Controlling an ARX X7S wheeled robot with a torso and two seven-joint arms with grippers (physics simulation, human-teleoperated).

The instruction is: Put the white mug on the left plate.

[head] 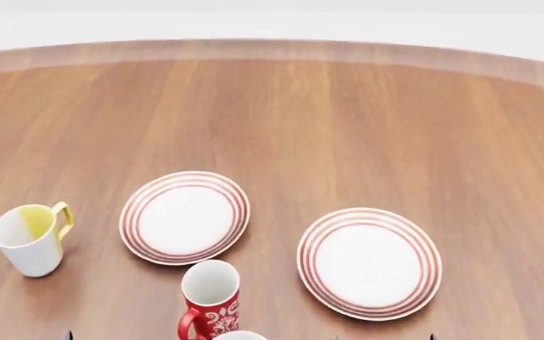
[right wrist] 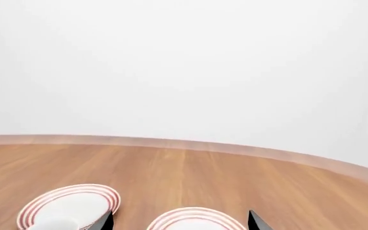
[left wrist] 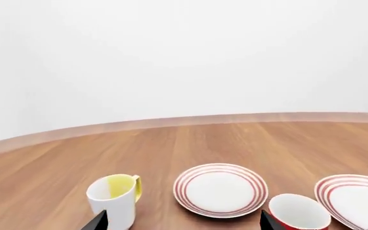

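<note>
Head view: only the rim of the white mug [head: 239,336] showed at the bottom edge, centre, between the two end effectors, whose dark tips barely entered the frame; their opening could not be judged. The left plate [head: 185,217] and right plate [head: 370,261] lay bare on the desk [head: 348,120].

The white mug [head: 240,336] shows only as a sliver of pale rim at the near edge of the head view, just in front of the red patterned mug [head: 210,299]; its body and handle are cut off. The left plate [head: 185,217] lies flat on the desk [head: 348,120], round, white, with thin red concentric rings at its rim. It carries nothing and lies apart from the white mug.
</note>
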